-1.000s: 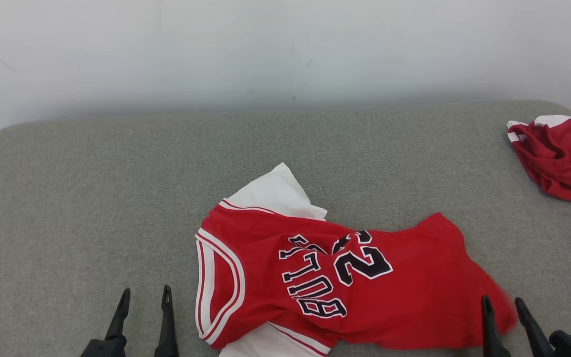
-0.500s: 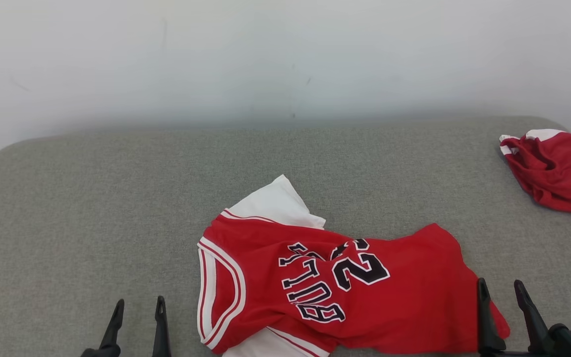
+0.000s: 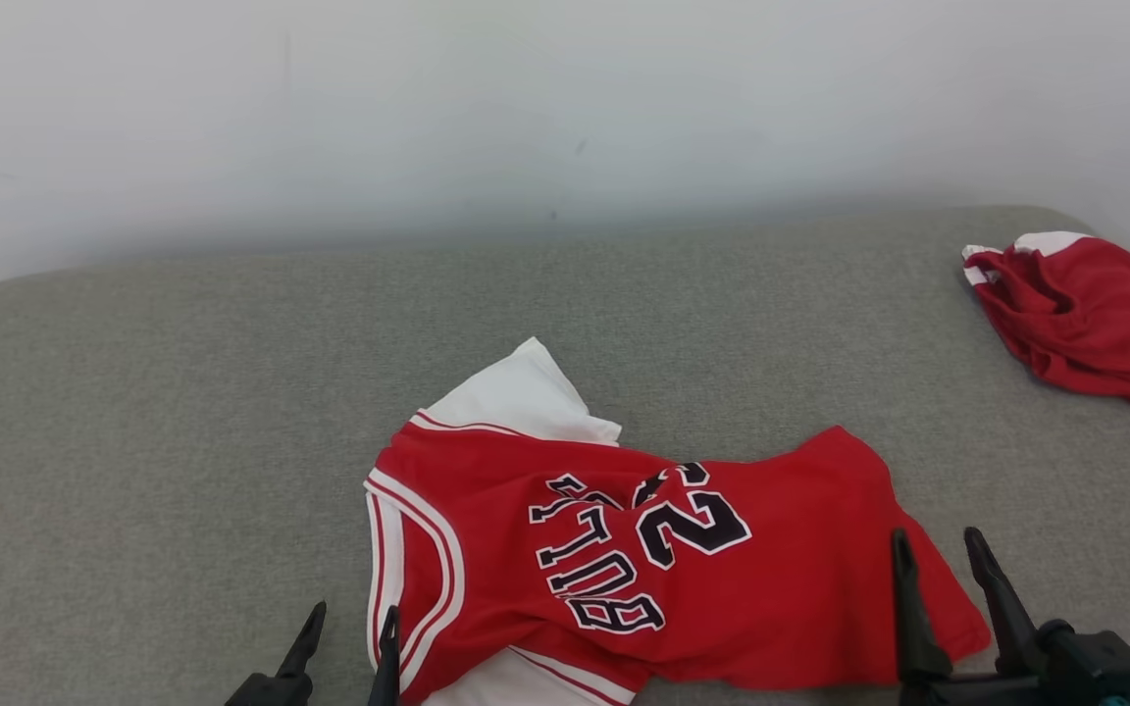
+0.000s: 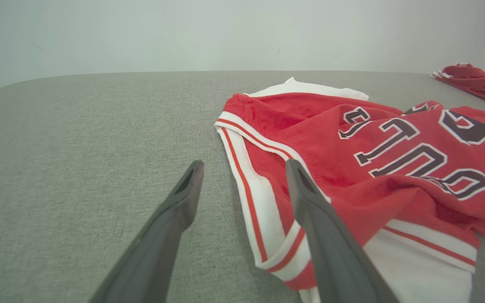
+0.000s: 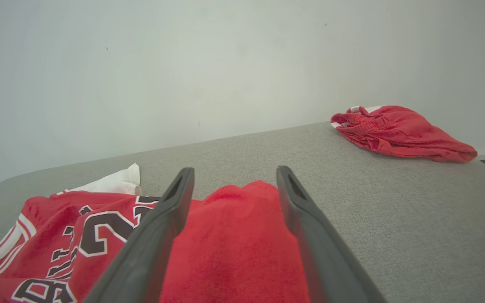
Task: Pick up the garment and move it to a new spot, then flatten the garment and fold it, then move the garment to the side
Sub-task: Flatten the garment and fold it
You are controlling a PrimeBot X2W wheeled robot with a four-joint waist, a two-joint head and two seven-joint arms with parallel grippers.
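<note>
Left gripper (image 3: 352, 618) is at the near edge of the grey fabric-topped counter (image 3: 182, 392), fingers spread wide and holding nothing. In the left wrist view (image 4: 243, 168) one finger is over bare counter and the other overlaps the white-and-red striped neckline trim. Just right of it is the jersey (image 3: 624, 549), the task's garment. It's red with dark lettering and a number, lying crumpled near the middle of the near edge, with white cloth poking out at its far-left and near sides and ridges across the print (image 4: 352, 139). Looks light, limp and probably a bit slick, so it will likely sag and slide rather than hold shape, and a pinch mid-panel would likely just bunch it. Better holds are probably the thicker striped trim on the left and the hem corner on the right, taking both layers. Right gripper (image 3: 936, 549) is over that hem corner, fingers wide, nothing pinched. Red cloth lies between them in the right wrist view (image 5: 235, 176); can't tell whether they touch it. Well apart, at the far right corner, is a second red-and-white garment (image 3: 1080, 319), heaped.
</note>
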